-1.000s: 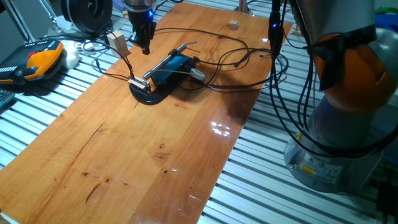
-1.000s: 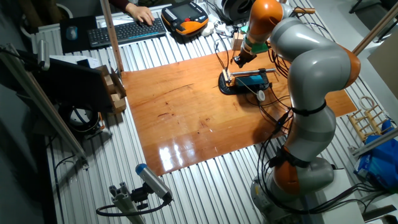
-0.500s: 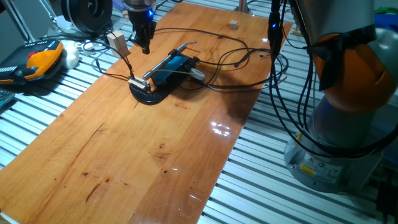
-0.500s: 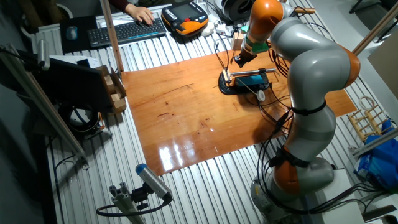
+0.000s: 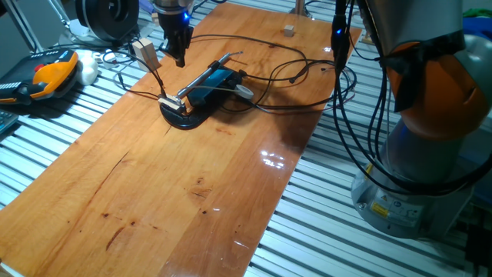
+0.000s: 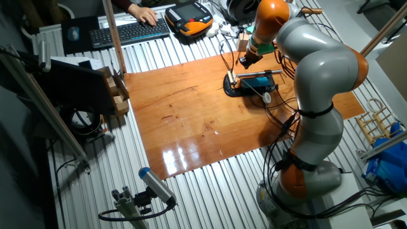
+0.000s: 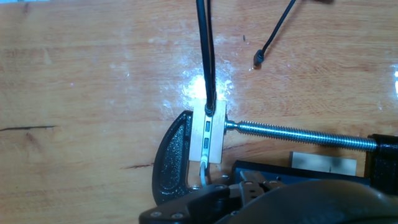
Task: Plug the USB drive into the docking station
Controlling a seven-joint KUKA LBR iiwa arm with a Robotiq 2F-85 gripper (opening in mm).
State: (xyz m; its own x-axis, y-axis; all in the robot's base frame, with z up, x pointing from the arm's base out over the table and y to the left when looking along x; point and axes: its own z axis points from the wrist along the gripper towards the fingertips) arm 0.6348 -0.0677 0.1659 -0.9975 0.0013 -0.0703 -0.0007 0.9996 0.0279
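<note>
The blue docking station (image 5: 215, 79) stands on edge in a black curved clamp base (image 5: 184, 119) at the far left of the wooden table; it also shows in the other fixed view (image 6: 257, 81). The USB hub (image 5: 167, 99), a small pale strip, sits at the dock's near end against the clamp. In the hand view the hub (image 7: 207, 132) lies between the clamp jaw (image 7: 171, 162) and the silver screw, with a black cable at its top. My gripper (image 5: 181, 61) hangs above and behind it, fingers together, nothing seen between them. Blurred dark fingers (image 7: 186, 208) fill the hand view's bottom.
A tan block (image 5: 143, 51) stands left of the gripper. Thin black cables (image 5: 284, 73) loop over the table behind the dock. A small wooden cube (image 5: 289, 31) sits at the far edge. An orange-and-black device (image 5: 50, 75) and a keyboard (image 6: 127, 32) lie off the table.
</note>
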